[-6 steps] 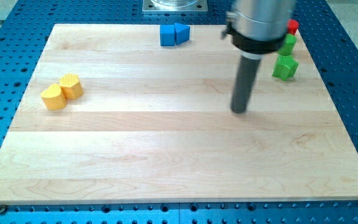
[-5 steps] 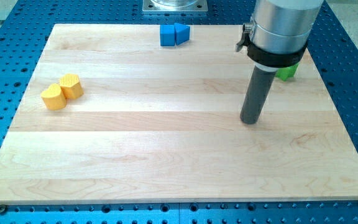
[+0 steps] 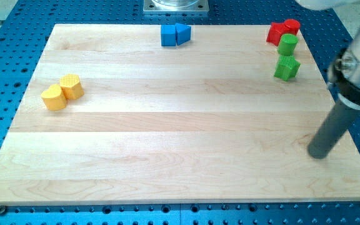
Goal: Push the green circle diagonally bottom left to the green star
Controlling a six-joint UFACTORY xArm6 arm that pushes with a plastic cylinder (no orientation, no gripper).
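Note:
The green circle (image 3: 287, 44) stands near the board's top right corner. The green star (image 3: 287, 67) sits just below it, almost touching. My tip (image 3: 318, 154) rests on the board near the right edge, well below and to the right of the green star, touching no block.
Two red blocks (image 3: 282, 30) sit just above the green circle at the top right corner. A blue cube and blue triangle (image 3: 175, 34) sit together at the top middle. Two yellow blocks (image 3: 62, 91) sit together at the left. The wooden board (image 3: 167, 144) lies on a blue perforated table.
My tip has moved from the board's middle right down and to the right, toward the right edge. The green and red blocks, hidden before by the arm, now show. No block moved.

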